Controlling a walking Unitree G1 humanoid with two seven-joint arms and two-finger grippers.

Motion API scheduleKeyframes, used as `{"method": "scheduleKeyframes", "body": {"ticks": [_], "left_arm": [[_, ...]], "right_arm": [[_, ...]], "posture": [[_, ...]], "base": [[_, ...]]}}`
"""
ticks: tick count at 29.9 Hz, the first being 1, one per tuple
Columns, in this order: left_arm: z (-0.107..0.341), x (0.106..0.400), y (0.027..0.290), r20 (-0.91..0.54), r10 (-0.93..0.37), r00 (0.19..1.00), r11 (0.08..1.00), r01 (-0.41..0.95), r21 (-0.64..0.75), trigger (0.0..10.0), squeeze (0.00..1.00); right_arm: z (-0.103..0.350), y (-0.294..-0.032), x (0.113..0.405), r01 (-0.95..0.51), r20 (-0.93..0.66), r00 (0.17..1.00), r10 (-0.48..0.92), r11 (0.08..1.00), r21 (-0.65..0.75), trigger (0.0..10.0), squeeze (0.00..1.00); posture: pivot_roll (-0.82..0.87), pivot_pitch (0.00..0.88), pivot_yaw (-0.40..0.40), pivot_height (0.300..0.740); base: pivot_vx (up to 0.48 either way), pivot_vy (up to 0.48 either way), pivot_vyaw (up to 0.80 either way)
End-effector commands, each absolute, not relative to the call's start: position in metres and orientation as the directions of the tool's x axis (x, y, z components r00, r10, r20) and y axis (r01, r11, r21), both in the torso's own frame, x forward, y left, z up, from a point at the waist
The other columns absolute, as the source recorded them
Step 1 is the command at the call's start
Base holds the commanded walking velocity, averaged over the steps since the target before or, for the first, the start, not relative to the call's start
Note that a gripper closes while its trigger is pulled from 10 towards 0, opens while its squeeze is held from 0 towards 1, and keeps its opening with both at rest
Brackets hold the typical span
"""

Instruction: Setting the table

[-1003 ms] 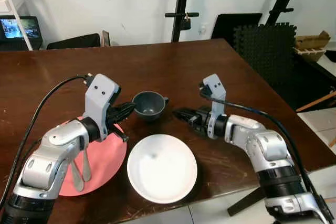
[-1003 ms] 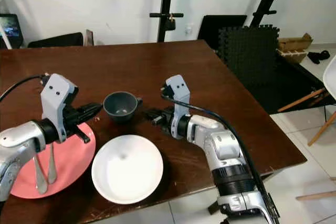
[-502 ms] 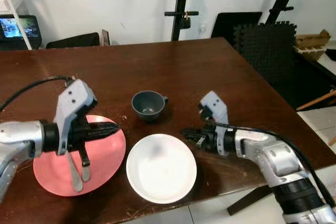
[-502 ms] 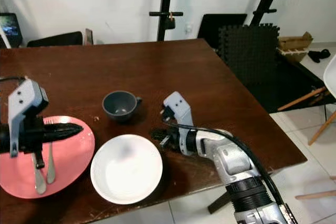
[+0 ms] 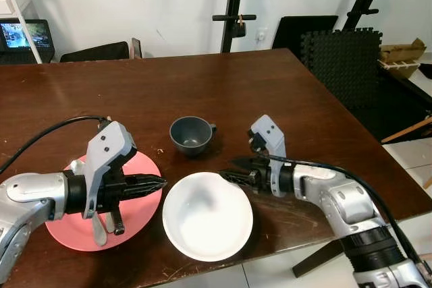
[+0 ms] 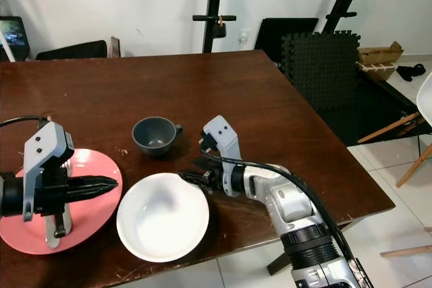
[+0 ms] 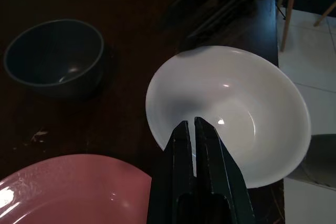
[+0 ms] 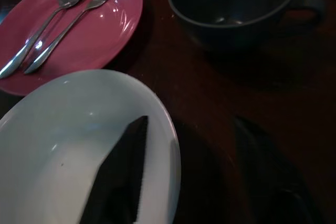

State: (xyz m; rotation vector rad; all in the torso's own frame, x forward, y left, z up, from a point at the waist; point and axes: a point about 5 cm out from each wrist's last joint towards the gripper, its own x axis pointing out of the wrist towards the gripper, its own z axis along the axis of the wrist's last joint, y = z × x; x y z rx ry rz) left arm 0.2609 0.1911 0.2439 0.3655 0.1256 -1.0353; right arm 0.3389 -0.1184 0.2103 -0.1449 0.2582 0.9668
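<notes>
Since a second ago both claws have dropped away from the grey cup (image 5: 191,134) toward the white bowl (image 5: 208,215). On the dark wooden table (image 5: 202,92), the right claw (image 5: 229,177) straddles the bowl's 2 o'clock rim, released. The left claw (image 5: 154,183), clenched empty, hovers over the pink plate (image 5: 138,204) carrying spoon (image 8: 44,24) and fork (image 8: 71,22). Black foam mats (image 5: 344,59) stand behind.

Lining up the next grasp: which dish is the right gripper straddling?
The white round bowl: the right gripper sits open across its rim, unlike the grey cup or pink plate.
</notes>
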Motion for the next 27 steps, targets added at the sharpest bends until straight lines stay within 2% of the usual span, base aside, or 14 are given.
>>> {"method": "scheduleKeyframes", "body": {"ticks": [1, 7, 8, 9, 14, 20, 27], "left_arm": [[0.240, 0.259, 0.190, -0.285, -0.816, 0.504, 0.452, 0.862, 0.231, 10.0, 0.00], [0.239, 0.259, 0.189, -0.281, -0.816, 0.505, 0.454, 0.861, 0.229, 10.0, 0.00], [0.239, 0.259, 0.188, -0.280, -0.817, 0.505, 0.454, 0.861, 0.229, 10.0, 0.00], [0.238, 0.259, 0.188, -0.278, -0.817, 0.506, 0.455, 0.860, 0.230, 10.0, 0.00], [0.238, 0.260, 0.187, -0.270, -0.816, 0.512, 0.461, 0.857, 0.232, 10.0, 0.00], [0.238, 0.260, 0.185, -0.256, -0.816, 0.518, 0.469, 0.852, 0.231, 10.0, 0.00], [0.237, 0.259, 0.184, -0.248, -0.814, 0.525, 0.479, 0.848, 0.225, 10.0, 0.00]], "right_arm": [[0.207, -0.121, 0.336, -0.837, -0.285, 0.520, 0.805, 0.547, 0.018, 10.0, 1.00], [0.206, -0.126, 0.330, -0.857, -0.314, 0.490, 0.813, 0.515, -0.003, 10.0, 1.00], [0.205, -0.127, 0.328, -0.862, -0.327, 0.482, 0.813, 0.506, -0.012, 10.0, 0.16], [0.205, -0.129, 0.326, -0.872, -0.337, 0.466, 0.818, 0.490, -0.018, 10.0, 0.00], [0.200, -0.126, 0.322, -0.899, -0.375, 0.419, 0.827, 0.435, -0.046, 10.0, 0.00], [0.183, -0.122, 0.326, -0.883, -0.434, 0.446, 0.783, 0.465, -0.068, 10.0, 0.00], [0.172, -0.113, 0.325, -0.884, -0.458, 0.436, 0.775, 0.464, -0.058, 10.0, 0.00]], "posture": [[0.02, 0.150, 0.013, 0.740], [0.01, 0.151, 0.013, 0.740], [0.01, 0.151, 0.013, 0.740], [0.01, 0.151, 0.013, 0.740], [0.01, 0.151, 0.011, 0.740], [0.01, 0.155, 0.005, 0.740], [0.01, 0.162, -0.001, 0.740]], "base": [[0.000, 0.000, 0.00], [0.000, 0.000, 0.00], [0.000, 0.000, 0.00], [0.000, 0.000, 0.00], [0.000, 0.000, 0.00], [0.000, 0.000, 0.00], [0.000, 0.000, 0.00]]}}
